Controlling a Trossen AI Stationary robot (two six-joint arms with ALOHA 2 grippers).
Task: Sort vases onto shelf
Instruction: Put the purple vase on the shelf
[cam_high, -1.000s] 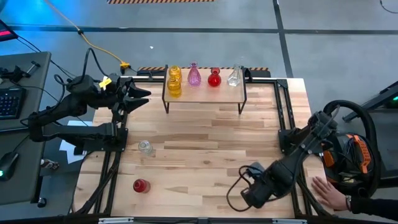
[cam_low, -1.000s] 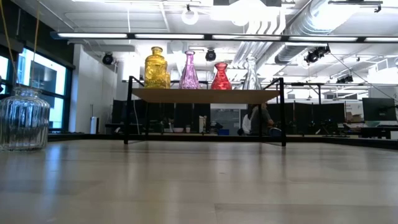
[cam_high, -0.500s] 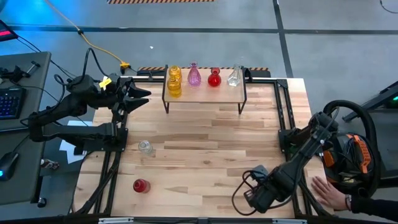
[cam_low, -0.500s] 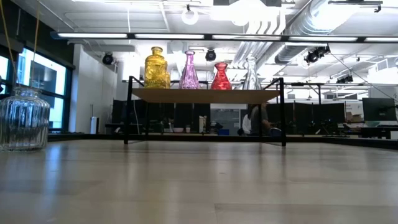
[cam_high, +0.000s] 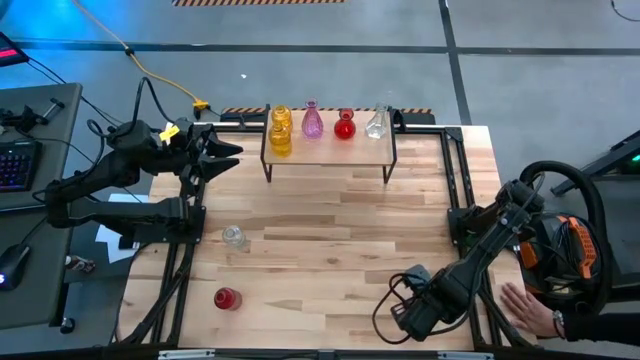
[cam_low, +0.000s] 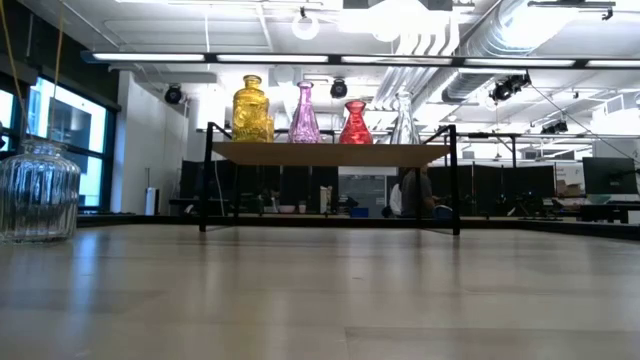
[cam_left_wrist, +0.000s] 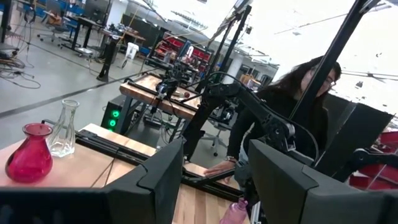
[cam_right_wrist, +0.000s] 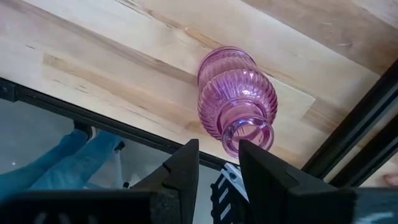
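The shelf (cam_high: 330, 145) stands at the table's far edge and carries two yellow vases (cam_high: 280, 131), a pink vase (cam_high: 312, 122), a red vase (cam_high: 345, 126) and a clear vase (cam_high: 377, 122). Another clear vase (cam_high: 233, 237) and a red vase (cam_high: 228, 298) stand on the table's left side. A second pink vase (cam_right_wrist: 236, 99) stands close to the near edge; in the high view my right arm hides it. My right gripper (cam_right_wrist: 219, 149) hangs over it, pointing down, open by a narrow gap, with the vase's mouth (cam_right_wrist: 247, 134) just past its fingertips. My left gripper (cam_high: 228, 152) waits open, left of the shelf.
A person's hand (cam_high: 530, 305) rests by the table's right near corner, and a person (cam_left_wrist: 298, 93) shows beyond the table in the left wrist view. A black frame rail (cam_right_wrist: 348, 143) runs close to the pink vase. The table's middle (cam_high: 330, 230) is bare wood.
My right gripper has come down a little toward the table, then held almost still. The vases have not moved.
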